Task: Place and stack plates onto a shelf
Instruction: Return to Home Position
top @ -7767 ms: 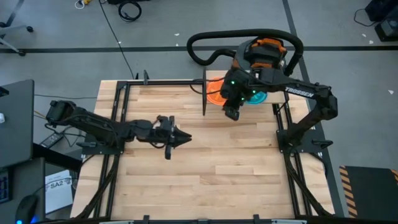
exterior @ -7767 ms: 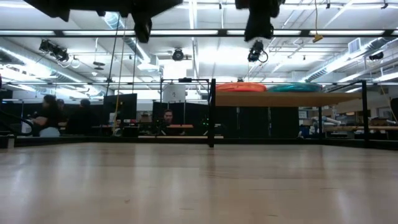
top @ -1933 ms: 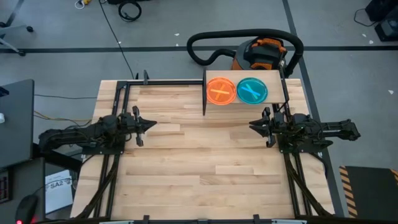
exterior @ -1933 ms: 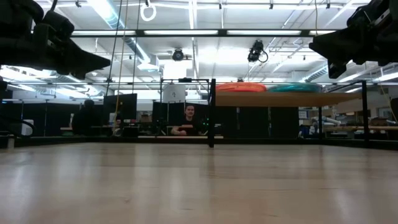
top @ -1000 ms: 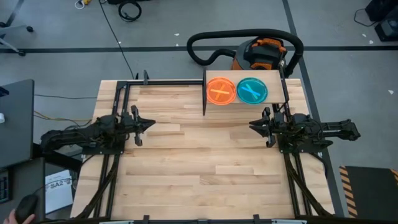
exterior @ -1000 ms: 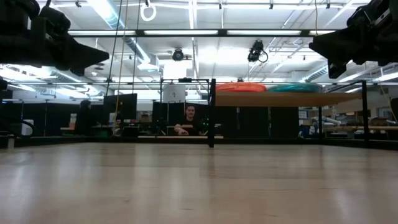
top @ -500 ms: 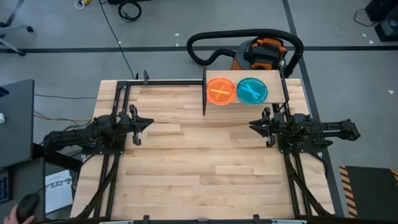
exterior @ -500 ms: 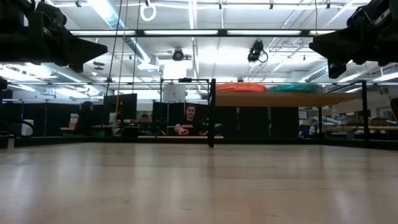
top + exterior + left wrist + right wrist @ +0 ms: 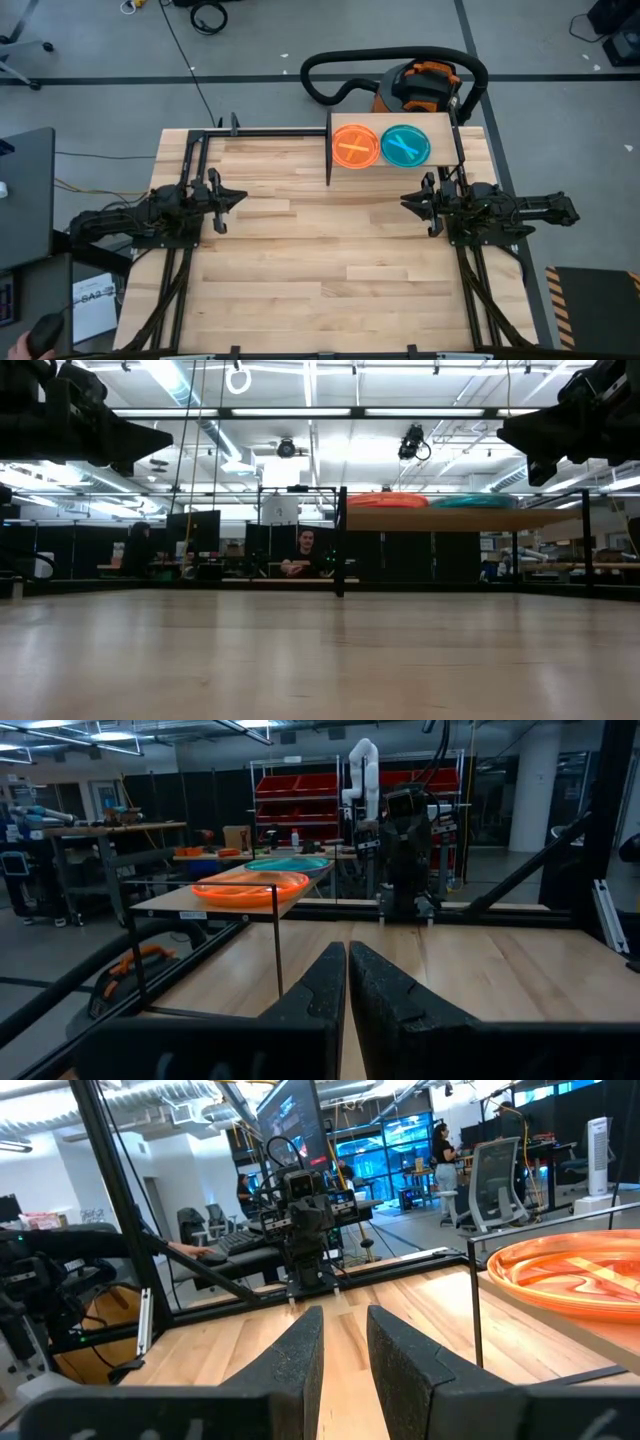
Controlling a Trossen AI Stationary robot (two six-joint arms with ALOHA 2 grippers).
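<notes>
Tabletop (image 9: 320, 262), left pincer (image 9: 238, 197), right pincer (image 9: 407, 203) at edges

The round translucent orange plastic plate (image 9: 355, 146) shows pale crossed streaks; so does the round translucent blue-green plastic plate (image 9: 405, 146). The small light-wood shelf (image 9: 444, 126) has a black frame. The plank counter (image 9: 320, 260) is pale, streaky wood.

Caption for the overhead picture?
Orange plate and blue plate on the shelf; left gripper and right gripper parked aside.
</notes>
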